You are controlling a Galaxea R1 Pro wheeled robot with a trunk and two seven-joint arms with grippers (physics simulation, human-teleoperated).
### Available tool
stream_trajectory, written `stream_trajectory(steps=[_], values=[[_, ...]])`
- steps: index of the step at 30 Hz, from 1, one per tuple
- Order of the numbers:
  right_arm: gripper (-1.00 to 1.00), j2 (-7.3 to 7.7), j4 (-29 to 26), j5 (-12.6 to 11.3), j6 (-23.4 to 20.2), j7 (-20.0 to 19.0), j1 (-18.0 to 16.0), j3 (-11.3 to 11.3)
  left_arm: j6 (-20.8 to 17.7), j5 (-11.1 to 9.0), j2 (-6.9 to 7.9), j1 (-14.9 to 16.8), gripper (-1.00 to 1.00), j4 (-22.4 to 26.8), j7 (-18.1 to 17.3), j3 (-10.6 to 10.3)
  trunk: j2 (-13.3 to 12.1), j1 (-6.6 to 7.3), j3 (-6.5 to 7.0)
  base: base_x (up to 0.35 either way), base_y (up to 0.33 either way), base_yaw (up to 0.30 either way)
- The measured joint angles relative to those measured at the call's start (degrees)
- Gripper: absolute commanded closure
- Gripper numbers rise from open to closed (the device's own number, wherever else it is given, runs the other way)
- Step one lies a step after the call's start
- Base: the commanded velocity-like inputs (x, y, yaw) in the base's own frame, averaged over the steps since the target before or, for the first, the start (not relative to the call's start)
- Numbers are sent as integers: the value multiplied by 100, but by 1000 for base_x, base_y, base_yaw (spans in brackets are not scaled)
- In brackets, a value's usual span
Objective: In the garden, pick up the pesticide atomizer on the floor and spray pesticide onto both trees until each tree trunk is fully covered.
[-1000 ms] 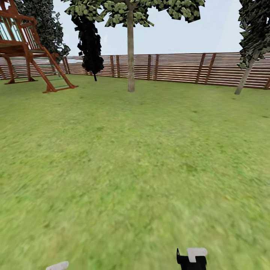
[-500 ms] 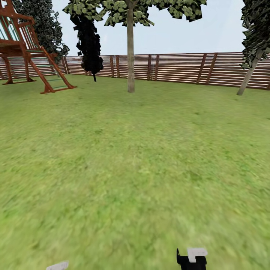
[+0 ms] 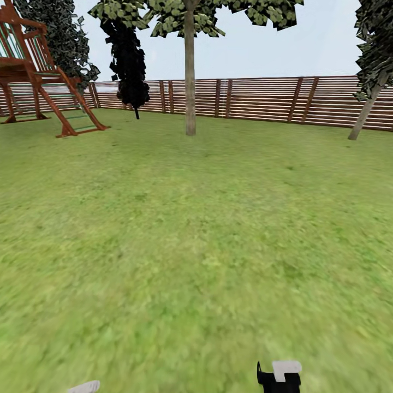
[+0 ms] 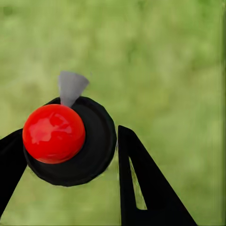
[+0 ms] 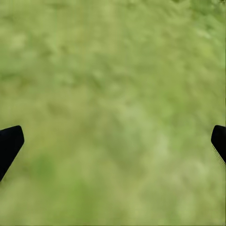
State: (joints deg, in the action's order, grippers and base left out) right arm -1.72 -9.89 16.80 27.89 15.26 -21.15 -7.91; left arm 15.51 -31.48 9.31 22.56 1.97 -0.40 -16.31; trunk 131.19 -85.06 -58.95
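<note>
In the left wrist view my left gripper [image 4: 68,141] is shut on the pesticide atomizer [image 4: 89,146], a round black body with a red ball top and a grey nozzle, held over blurry grass. My right gripper [image 5: 115,136] is open, its black fingertips [image 5: 9,143] wide apart above bare lawn. Far ahead in the head view a tree stands before the fence, its straight grey-brown trunk [image 3: 189,76] rising to a green crown. A second, leaning trunk [image 3: 367,109] rises at the far right. No white specks show on either trunk.
A red-brown wooden play frame with a ladder [image 3: 49,71] stands at the back left. A dark column-shaped tree [image 3: 129,65] is beside it. The slatted wooden fence [image 3: 262,98] closes the lawn [image 3: 196,234]. Parts of my arms [image 3: 279,376] show at the bottom edge.
The whole head view has shifted slightly: the play frame slides left and the trees sit a little lower and closer. Both arms keep their places in the picture.
</note>
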Motion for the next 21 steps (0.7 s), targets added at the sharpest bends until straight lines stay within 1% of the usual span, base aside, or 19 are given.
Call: stream_trajectory(steps=[21], values=[[-100,0,0,0,0,1,0,0,2,6,-9,0,100,-1,-2,0,0,0,0,340,0,0]])
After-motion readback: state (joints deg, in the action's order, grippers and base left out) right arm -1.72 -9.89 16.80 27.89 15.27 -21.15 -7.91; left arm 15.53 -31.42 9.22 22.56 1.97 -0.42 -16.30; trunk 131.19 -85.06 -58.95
